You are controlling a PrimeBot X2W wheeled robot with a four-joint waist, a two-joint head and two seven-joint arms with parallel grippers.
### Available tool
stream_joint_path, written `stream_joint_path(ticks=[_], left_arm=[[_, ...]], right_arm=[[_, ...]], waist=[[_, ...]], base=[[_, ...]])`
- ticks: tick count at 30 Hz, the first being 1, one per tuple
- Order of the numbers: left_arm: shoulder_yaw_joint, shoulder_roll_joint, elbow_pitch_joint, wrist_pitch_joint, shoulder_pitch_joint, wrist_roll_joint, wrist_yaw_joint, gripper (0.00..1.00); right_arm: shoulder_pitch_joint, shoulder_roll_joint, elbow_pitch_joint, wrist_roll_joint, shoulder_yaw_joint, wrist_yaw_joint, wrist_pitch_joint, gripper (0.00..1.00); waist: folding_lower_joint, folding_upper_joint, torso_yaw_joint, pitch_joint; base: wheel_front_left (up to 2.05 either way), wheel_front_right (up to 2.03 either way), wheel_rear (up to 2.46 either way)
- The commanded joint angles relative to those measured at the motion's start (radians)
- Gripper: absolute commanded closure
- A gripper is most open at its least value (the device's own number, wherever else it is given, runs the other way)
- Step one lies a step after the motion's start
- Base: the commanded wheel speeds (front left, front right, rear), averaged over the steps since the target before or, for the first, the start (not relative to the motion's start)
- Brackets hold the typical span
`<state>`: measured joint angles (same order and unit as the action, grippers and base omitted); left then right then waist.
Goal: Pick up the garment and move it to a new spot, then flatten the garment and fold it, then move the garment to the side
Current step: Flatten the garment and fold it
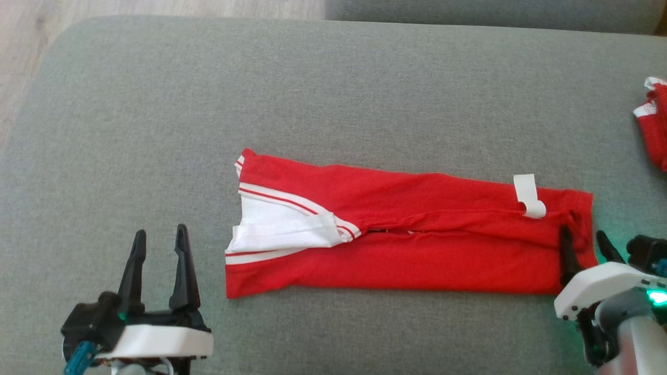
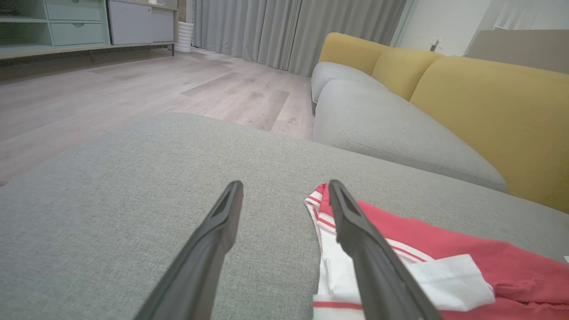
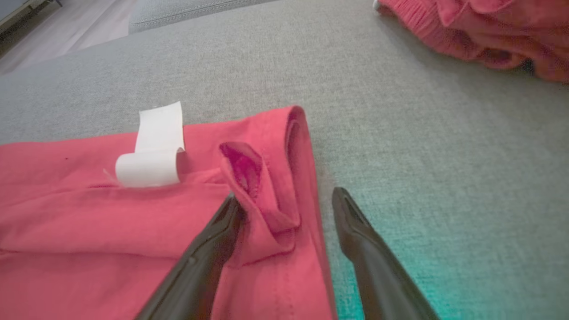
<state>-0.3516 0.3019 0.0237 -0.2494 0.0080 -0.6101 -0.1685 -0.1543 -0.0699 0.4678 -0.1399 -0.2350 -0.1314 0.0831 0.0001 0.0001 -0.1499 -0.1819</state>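
Both open: left claw [image 1: 160,233] clear, right claw [image 1: 582,233] astride garment [image 1: 417,250] edge. Mid-fold, I judge; next, grip ends.

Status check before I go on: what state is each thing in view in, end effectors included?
garment: folded into a long strip, flat on the cushion, not held.
white label: curled, sticking up near the garment's right end.
left end effector: open, empty, clear of the garment.
right end effector: open, astride the garment's right edge, gripping nothing.
second red garment: crumpled, at the far right.
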Motion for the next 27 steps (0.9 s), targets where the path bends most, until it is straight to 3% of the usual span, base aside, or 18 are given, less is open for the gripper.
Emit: stream_joint_path(ticks=[1,4,5,6,9,17,27], left_arm=[[0.047,0.008,-0.036,-0.012,-0.014,0.012,-0.009,0.0],[0.047,0.008,-0.046,-0.012,-0.009,0.018,-0.014,0.0],[0.046,0.008,-0.049,-0.012,-0.008,0.02,-0.015,0.0],[0.045,0.009,-0.051,-0.012,-0.006,0.022,-0.016,0.0],[0.038,0.01,-0.056,-0.011,-0.005,0.029,-0.018,0.0],[0.02,0.005,-0.059,-0.004,-0.009,0.031,-0.017,0.0],[0.001,-0.002,-0.05,0.001,-0.017,0.034,-0.017,0.0]], right_arm=[[-0.015,0.001,-0.019,0.006,0.02,0.001,-0.016,0.0],[-0.011,0.01,0.015,-0.002,0.032,0.001,-0.024,0.01],[-0.012,0.012,0.024,-0.005,0.041,0.001,-0.024,0.22],[-0.015,0.014,0.032,-0.008,0.049,0.001,-0.025,0.58],[-0.033,0.016,0.049,-0.008,0.068,0.001,-0.027,1.0],[-0.092,0.008,0.011,0.001,0.058,0.001,-0.026,1.0],[-0.051,-0.04,-0.17,-0.011,-0.028,0.001,0.056,1.0]], waist=[[-0.0001,-0.0001,-0.002,0.001],[-0.0001,-0.0001,0.001,0.003],[-0.0001,-0.0001,0.005,0.004],[-0.0001,-0.0001,0.01,0.005],[-0.0001,-0.0001,0.027,0.009],[-0.0001,-0.0001,0.088,0.025],[-0.0001,-0.0001,0.132,0.04]], base=[[0.0,0.0,0.0],[0.0,0.0,0.0],[0.0,0.0,0.0],[0.0,0.0,0.0],[0.0,0.0,0.0],[0.0,0.0,0.0],[0.0,0.0,0.0]])
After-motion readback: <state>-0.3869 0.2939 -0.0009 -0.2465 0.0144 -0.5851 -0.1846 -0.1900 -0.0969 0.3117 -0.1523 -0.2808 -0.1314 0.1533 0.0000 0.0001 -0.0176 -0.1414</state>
